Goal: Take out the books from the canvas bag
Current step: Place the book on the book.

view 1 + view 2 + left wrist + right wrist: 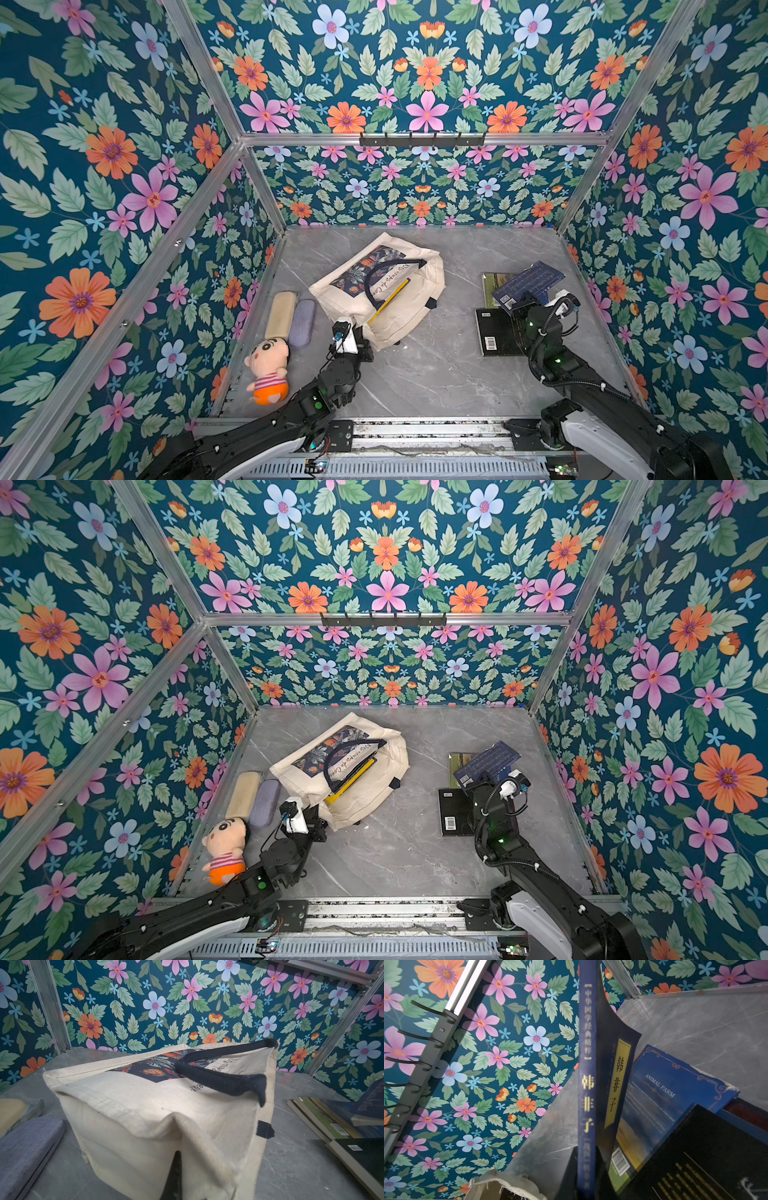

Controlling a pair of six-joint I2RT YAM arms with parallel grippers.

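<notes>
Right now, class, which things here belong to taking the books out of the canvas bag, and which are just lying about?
Job: canvas bag; yellow-edged book inside it; blue book; green book; black book.
Lying about: beige case; grey case; plush doll.

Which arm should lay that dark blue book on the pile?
Right: the right gripper holds the dark blue paperback book over the book pile; the left gripper pinches the cream canvas bag.
</notes>
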